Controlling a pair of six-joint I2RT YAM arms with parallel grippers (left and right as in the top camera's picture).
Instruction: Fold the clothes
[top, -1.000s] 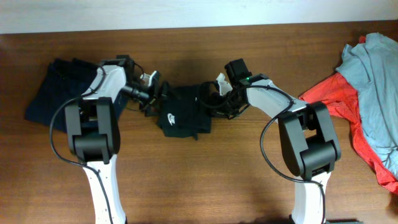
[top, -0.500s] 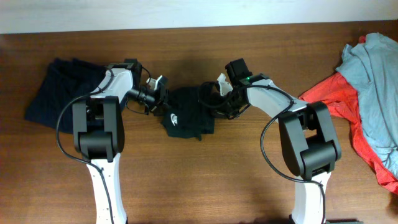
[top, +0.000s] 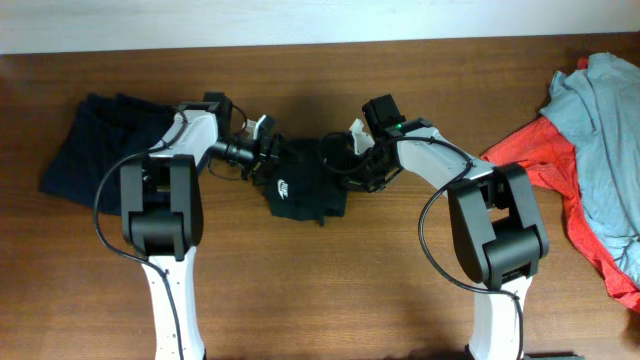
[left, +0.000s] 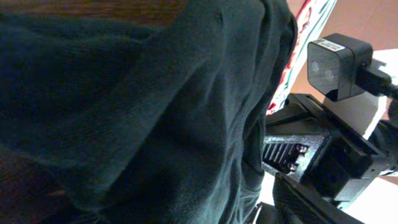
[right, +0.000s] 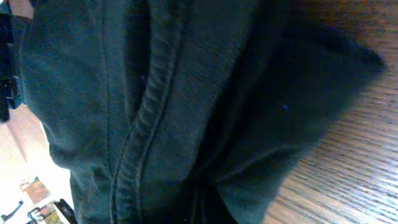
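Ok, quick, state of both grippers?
Left gripper: buried in the black garment's left edge, fingers hidden, cannot tell.
Right gripper: at its right edge, shut.

- The left arm rises from its base at the near edge, then bends at the elbow so that its wrist lies level and points right.
- The right arm reaches up and leftward, its wrist tilted steeply down.
- The left hand faces the right hand, the two near each other.
- The left hand's fingers are hidden, so its grip cannot be told; the right gripper is shut.
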